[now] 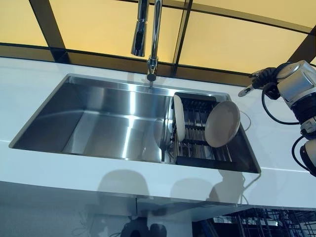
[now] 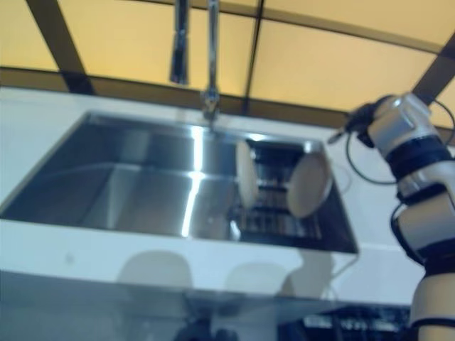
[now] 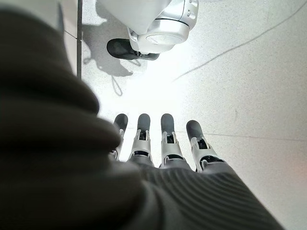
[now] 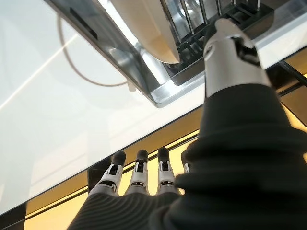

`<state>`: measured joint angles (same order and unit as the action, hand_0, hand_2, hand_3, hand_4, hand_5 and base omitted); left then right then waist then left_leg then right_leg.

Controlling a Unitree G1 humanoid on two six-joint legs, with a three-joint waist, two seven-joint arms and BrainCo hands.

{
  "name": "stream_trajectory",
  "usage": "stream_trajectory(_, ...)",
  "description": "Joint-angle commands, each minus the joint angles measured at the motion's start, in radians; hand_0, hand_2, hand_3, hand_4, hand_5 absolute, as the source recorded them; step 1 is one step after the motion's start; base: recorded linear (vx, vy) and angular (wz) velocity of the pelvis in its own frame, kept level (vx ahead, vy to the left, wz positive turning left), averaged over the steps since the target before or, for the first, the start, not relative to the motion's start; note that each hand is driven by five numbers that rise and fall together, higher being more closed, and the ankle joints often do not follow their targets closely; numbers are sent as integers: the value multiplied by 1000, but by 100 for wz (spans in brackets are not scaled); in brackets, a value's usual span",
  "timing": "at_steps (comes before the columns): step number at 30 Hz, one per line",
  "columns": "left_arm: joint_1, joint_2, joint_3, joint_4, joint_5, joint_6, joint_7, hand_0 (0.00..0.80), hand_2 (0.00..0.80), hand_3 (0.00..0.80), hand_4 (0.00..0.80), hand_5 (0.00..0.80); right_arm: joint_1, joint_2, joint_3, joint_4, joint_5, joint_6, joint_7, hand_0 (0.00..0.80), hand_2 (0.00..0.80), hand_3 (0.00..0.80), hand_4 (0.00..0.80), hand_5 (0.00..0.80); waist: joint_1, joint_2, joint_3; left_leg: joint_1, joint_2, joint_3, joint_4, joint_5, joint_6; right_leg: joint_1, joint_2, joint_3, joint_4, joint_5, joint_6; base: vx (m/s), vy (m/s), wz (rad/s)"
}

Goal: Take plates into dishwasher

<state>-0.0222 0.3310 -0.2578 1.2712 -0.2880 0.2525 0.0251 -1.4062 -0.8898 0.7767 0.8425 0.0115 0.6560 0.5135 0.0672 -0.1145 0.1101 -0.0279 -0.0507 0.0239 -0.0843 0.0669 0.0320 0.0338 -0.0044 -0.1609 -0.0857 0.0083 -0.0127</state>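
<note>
From the head views, the left part of the steel sink (image 1: 98, 123) is a bare basin with sloping walls, and the white counter (image 1: 29, 84) runs along its left and front edges. The faucet (image 1: 148, 34) rises at the back rim, its spout hanging over the basin. In the sink's right end sits a dark dish rack (image 1: 197, 133). Two pale plates stand in it: the left plate (image 1: 179, 117) on edge and nearly upright, the right plate (image 1: 222, 124) tilted, leaning toward the sink's right wall. The two are apart, with rack bars between them.

The right hand (image 1: 256, 79) shows at the far right, above the counter behind the sink's right corner, near the plates but clear of both. Only the right wrist view shows its state: the fingers (image 4: 139, 172) reach out straight and loose, holding nothing, with the thumb (image 4: 230, 57) pointing toward the rack and the tilted plate's rim.

The left hand (image 3: 163, 153) appears only in its wrist view, low over a pale speckled floor (image 3: 249, 72), fingers straight and empty.
</note>
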Motion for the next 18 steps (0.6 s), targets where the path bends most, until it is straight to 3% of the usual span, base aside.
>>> stream_trajectory(1, -20, 4, -36, 30, 15, 13, 22, 0, 0, 0, 0, 0, -9, -17, 59, -22, -86, 3, 7, 0, 0, 0, 0, 0, 7, -5, -4, 40, 11, 39, -3, -89, -24, -28, -4, 16, -2, 17, 55, 0, 0, 0)
stream_trajectory(18, -37, 3, -39, 9, 9, 22, 23, 0, 0, 0, 0, 0, 57, 13, 24, -90, -93, 49, 23, 0, 0, 0, 0, 0, 2, 5, 16, 31, 9, 43, -3, -87, -22, -41, -8, 23, -2, 23, 57, 0, 0, 0)
